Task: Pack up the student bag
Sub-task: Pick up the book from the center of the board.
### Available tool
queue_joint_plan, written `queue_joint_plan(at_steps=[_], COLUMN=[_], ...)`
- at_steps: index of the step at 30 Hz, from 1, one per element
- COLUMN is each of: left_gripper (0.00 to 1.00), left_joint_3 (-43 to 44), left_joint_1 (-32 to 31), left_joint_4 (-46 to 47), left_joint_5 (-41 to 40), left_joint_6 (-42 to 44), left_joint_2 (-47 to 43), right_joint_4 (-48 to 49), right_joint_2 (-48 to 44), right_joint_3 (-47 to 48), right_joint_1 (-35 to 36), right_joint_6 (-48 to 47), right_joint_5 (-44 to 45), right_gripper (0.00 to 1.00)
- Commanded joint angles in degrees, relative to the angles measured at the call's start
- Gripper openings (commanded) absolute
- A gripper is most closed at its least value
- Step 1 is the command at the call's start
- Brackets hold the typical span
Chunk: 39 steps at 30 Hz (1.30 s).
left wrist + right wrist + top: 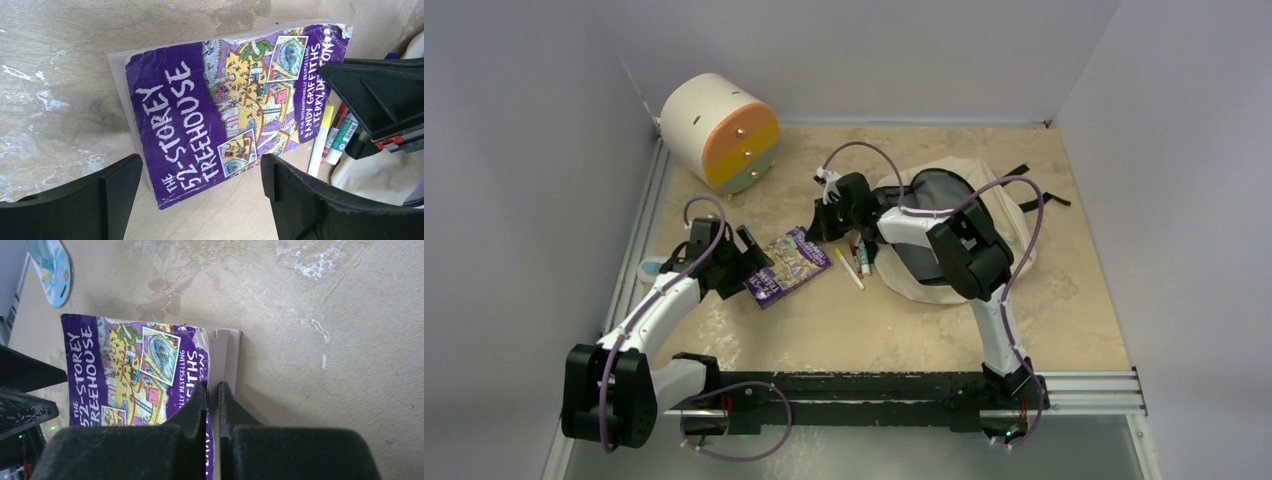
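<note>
The student bag (911, 285) is a beige backpack lying open at centre right, its dark lining (936, 190) showing, largely covered by my right arm. A purple book, "The 52-Storey Treehouse" (789, 265), lies left of it. My right gripper (824, 215) is shut on the book's far edge; in the right wrist view its fingers (211, 387) pinch the cover and pages of the book (125, 370). My left gripper (749, 252) is open. In the left wrist view its fingers (200, 165) straddle the near corner of the book (200, 110) without touching it.
Several markers (854, 260) lie between the book and the bag, also in the left wrist view (332, 132). A cream cylindrical drawer unit with an orange front (719, 130) stands at back left. A long, round-ended blue and white packet lies by the left rail.
</note>
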Motion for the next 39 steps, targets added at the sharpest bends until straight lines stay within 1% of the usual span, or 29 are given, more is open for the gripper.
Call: queue_joint_plan(at_steps=[1, 10, 14, 18, 21, 24, 28, 32, 35, 39], left_gripper=[0.88, 0.88, 0.89, 0.89, 0.89, 0.89, 0.89, 0.89, 0.9, 0.9], left_joint_3=[-0.23, -0.13, -2.36, -6.37, -9.69, -13.68, -17.66, -19.72, -22.7, -25.37], left_joint_1=[0.44, 0.45, 0.42, 0.42, 0.37, 0.37, 0.37, 0.37, 0.37, 0.37], left_joint_4=[-0.47, -3.52, -0.8, 4.28, 8.2, 9.65, 7.98, 4.27, 5.92, 10.21], left_joint_5=[0.14, -2.35, -0.4, 3.12, 7.12, 7.95, 8.22, 7.91, 8.94, 9.8], left_joint_6=[0.76, 0.16, -0.73, -3.21, -6.46, -11.57, -17.85, -21.33, -23.9, -26.27], left_joint_2=[-0.07, -1.01, -0.26, -0.23, -2.83, -7.7, -13.91, -18.14, -20.33, -19.87], right_joint_4=[-4.68, -4.73, -4.63, -4.63, -4.46, -4.36, -4.19, -4.19, -4.22, -4.19], right_joint_2=[0.77, 2.27, 2.52, 2.65, 2.56, 2.48, 2.3, 2.3, 2.38, 2.32], right_joint_3=[-4.36, -5.49, -5.89, -6.19, -6.45, -6.55, -6.33, -6.02, -6.1, -6.28], right_joint_1=[-3.03, -4.87, -5.53, -6.06, -6.17, -6.28, -6.33, -6.35, -6.35, -6.35], right_joint_6=[-0.53, -0.11, 0.37, 0.62, 0.66, 0.87, 1.21, 1.46, 1.48, 1.46], right_joint_5=[0.58, 0.86, 0.86, 0.8, 0.59, 0.5, 0.2, 0.13, 0.23, 0.14], right_gripper=[0.0, 0.0, 0.0, 0.0, 0.0, 0.0, 0.0, 0.0, 0.0, 0.0])
